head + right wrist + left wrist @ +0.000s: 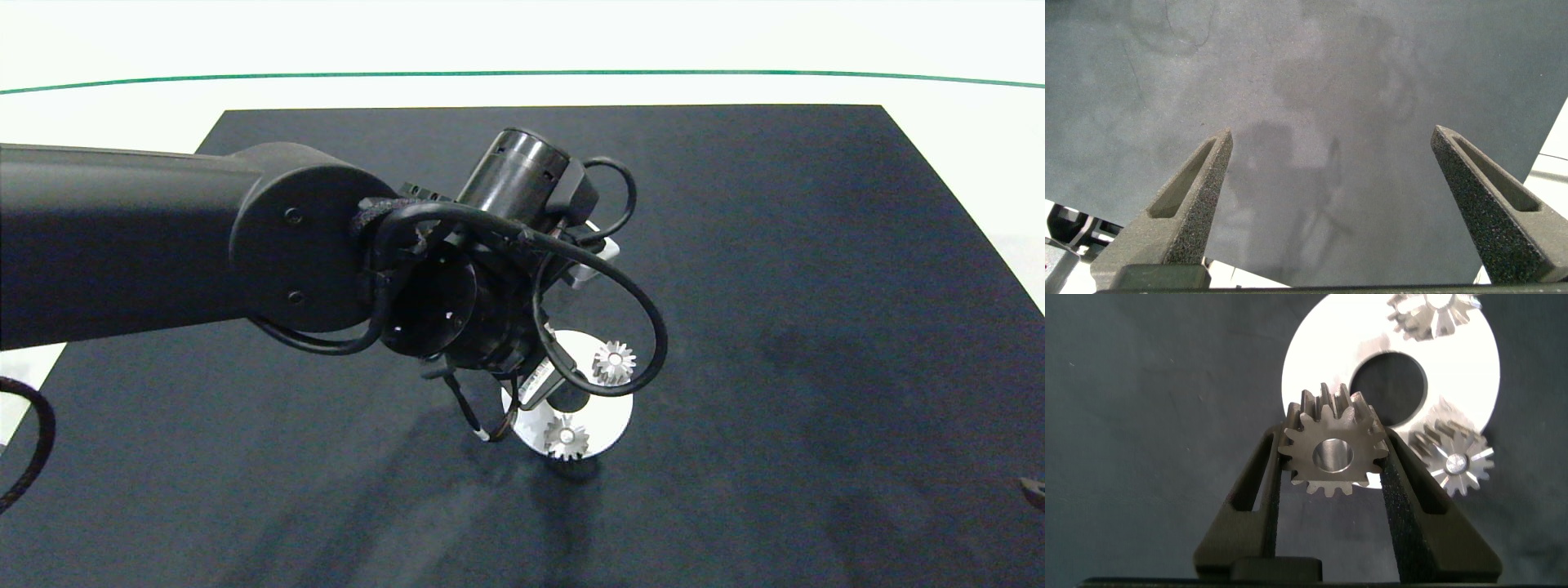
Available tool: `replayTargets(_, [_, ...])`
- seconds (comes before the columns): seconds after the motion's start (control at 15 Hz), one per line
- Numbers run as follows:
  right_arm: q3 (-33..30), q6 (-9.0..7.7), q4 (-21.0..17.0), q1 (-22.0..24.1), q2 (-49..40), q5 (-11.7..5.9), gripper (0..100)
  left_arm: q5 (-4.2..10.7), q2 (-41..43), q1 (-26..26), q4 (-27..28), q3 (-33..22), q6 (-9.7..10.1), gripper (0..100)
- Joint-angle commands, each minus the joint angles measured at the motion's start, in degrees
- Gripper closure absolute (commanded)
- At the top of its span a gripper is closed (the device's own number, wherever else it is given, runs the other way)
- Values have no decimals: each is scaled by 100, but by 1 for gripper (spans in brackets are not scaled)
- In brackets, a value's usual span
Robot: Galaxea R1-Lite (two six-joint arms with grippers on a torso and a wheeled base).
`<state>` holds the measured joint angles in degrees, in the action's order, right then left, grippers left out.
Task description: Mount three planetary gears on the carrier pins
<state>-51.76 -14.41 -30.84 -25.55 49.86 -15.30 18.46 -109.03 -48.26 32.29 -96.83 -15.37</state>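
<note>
On the disc [608,412], one gear [614,362] sits at its right edge and another [566,437] at its near edge. A third gear [1333,452], apparently just above the disc's left part, sits between the left gripper [1333,469] fingers.

A dark, slightly mottled mat [816,286] is being shown lying flat on a white table [963,131]. Most of the tabletop is being covered by it. A thin green line [522,73] is being seen curving across the white surface beyond the mat's far edge.
</note>
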Motion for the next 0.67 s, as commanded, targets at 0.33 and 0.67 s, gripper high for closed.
replayTargets(0.33, [17, -9, -18, -11, 6, 1, 0, 18, -232, 45, 49, -99, -256, 100])
replayTargets(0.67, [61, -9, -18, -11, 15, 1, 0, 18, -276, 177, 49, -161, -414, 100])
